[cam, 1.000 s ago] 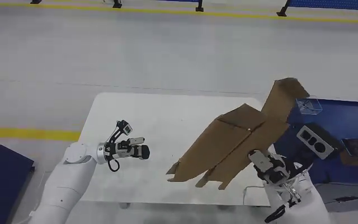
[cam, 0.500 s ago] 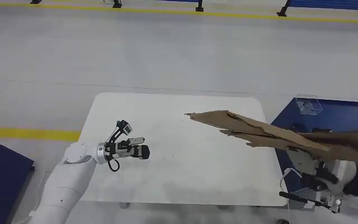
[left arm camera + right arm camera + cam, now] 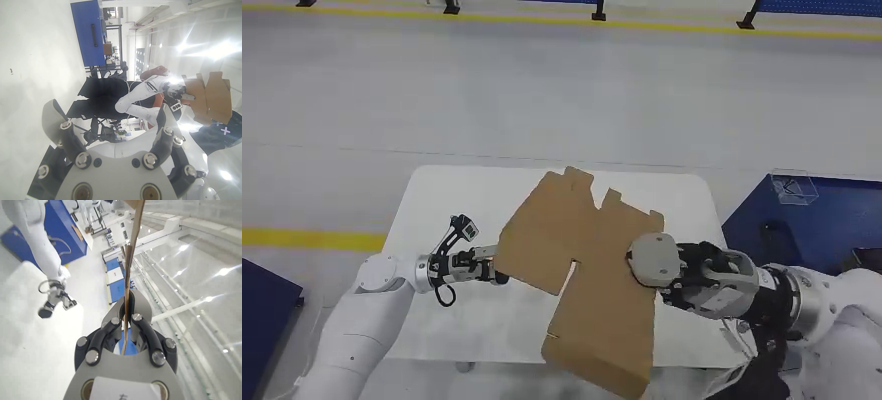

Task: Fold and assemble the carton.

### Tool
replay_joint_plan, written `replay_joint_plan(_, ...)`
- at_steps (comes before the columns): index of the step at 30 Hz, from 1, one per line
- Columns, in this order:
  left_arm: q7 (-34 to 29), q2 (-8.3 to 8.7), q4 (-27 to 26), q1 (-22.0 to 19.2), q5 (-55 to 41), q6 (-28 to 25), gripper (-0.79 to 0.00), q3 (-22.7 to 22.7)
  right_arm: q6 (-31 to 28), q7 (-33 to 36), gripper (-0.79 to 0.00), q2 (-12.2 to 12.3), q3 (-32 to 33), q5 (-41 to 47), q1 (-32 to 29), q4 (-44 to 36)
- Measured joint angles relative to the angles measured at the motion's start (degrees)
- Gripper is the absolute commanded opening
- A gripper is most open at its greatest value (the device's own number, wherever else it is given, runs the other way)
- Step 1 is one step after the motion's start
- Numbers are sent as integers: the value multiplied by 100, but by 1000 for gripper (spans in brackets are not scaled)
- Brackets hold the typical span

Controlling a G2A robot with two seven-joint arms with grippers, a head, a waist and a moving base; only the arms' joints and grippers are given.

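Observation:
A flattened brown carton (image 3: 582, 270) hangs in the air over the middle of the white table (image 3: 442, 200), its broad face turned up. My right gripper (image 3: 640, 265) is shut on its right edge. In the right wrist view the carton (image 3: 130, 256) runs edge-on out of that gripper (image 3: 127, 302). My left gripper (image 3: 488, 270) sits low over the table's left part, open and holding nothing, with its tip under the carton's left edge. From the left wrist view, its spread fingers (image 3: 54, 108) point toward the carton (image 3: 213, 100) farther off.
A blue cabinet (image 3: 822, 220) stands to the right of the table, with a clear plastic box (image 3: 794, 188) on it. Another blue object (image 3: 262, 300) lies on the floor at the left. A yellow floor line (image 3: 302, 240) runs behind the left arm.
My right arm has swung the carton from beyond the table's right edge over to the middle and turned its face upward. The left arm has stayed still.

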Motion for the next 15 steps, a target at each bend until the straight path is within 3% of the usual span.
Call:
replay_joint_plan(3, 0, 0, 0, 0, 0, 0, 0, 0, 1334, -990, -785, 104, 25, -1642, -610, 0)
replay_joint_plan(8, 0, 0, 0, 0, 0, 0, 0, 0, 3030, -1390, -785, 173, 65, -3207, -1314, 0)
replay_joint_plan(11, 0, 0, 0, 0, 0, 0, 0, 0, 3524, -1357, -785, 187, 64, -3425, -1547, 0)
replay_joint_plan(15, 0, 0, 0, 0, 0, 0, 0, 0, 3761, -1358, -785, 204, 110, -3302, -1615, 0)
